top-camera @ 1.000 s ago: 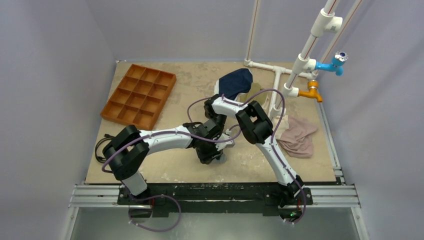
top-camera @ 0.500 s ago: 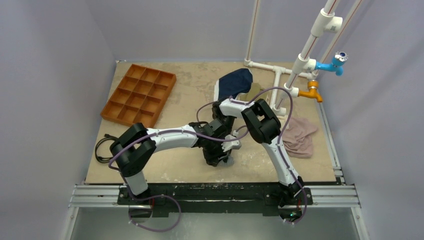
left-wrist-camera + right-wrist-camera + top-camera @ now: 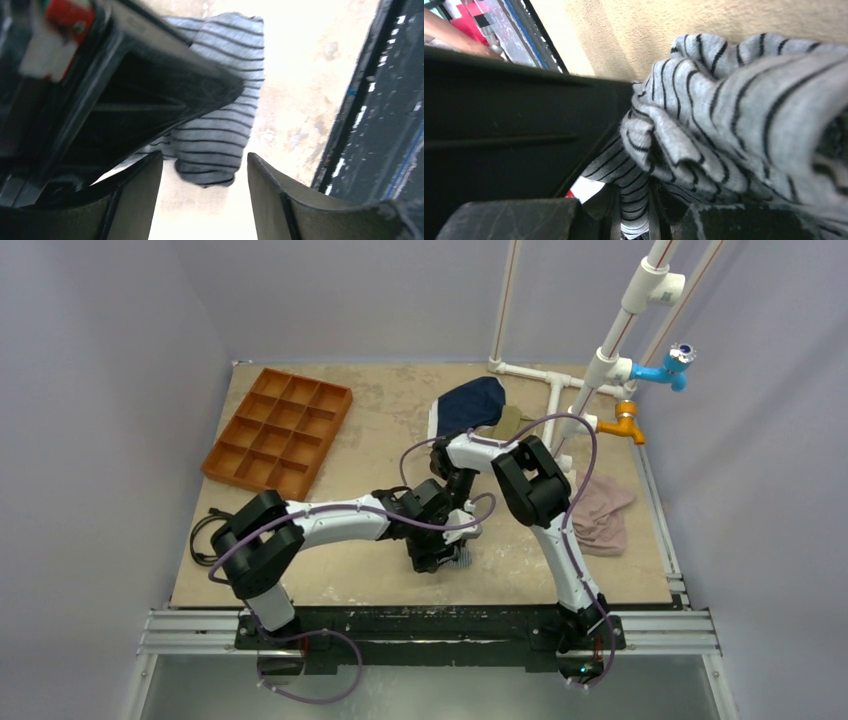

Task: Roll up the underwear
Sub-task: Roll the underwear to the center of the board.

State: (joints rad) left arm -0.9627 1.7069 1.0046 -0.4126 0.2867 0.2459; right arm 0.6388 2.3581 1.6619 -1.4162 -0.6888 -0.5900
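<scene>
The grey-and-white striped underwear (image 3: 734,115) is bunched into a thick wad on the table near its front edge. A small part of it shows in the top view (image 3: 463,558), and its rounded end shows in the left wrist view (image 3: 217,135). My right gripper (image 3: 634,205) is shut on a fold of the underwear and reaches down from above (image 3: 462,530). My left gripper (image 3: 204,159) is open, with its fingers either side of the wad's near end and not touching it. In the top view the left gripper (image 3: 438,556) sits right beside the right one.
An orange compartment tray (image 3: 278,430) stands at the back left. A navy garment (image 3: 470,405) lies over an olive-tan one (image 3: 510,422) at the back. A pinkish cloth (image 3: 600,512) lies at the right, by white pipes (image 3: 560,410). The black front rail (image 3: 370,105) is close.
Both grippers have shifted a little right, with the striped underwear carried along. The right arm's elbow has swung right.
</scene>
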